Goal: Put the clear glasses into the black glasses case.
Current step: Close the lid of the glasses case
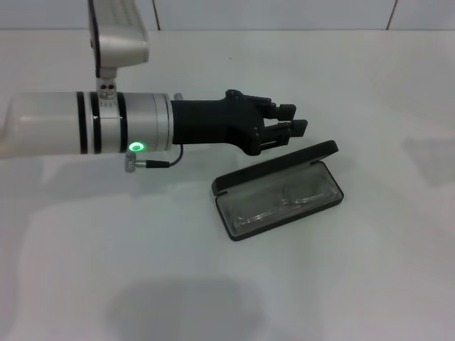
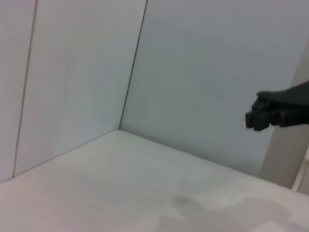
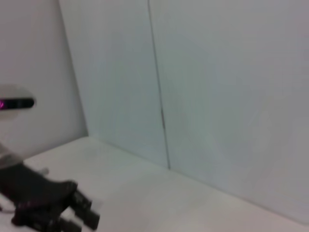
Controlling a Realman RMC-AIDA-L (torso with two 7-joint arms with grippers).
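Note:
The black glasses case (image 1: pixel 317 154) lies open on the white table, right of centre in the head view, with its lid tipped back toward the far side. The clear glasses (image 1: pixel 281 204) lie inside its lower tray, folded and hard to make out against the lining. My left gripper (image 1: pixel 294 119) hovers just beyond the lid's far edge, fingers partly open and holding nothing. It also shows low in the right wrist view, where the left gripper (image 3: pixel 82 215) is empty. The right gripper shows at the right edge of the left wrist view.
The white table (image 1: pixel 370 284) stretches all round the case. A tiled white wall (image 1: pixel 284 14) closes the far side. My left arm's silver forearm (image 1: pixel 85 124) reaches in from the left above the table.

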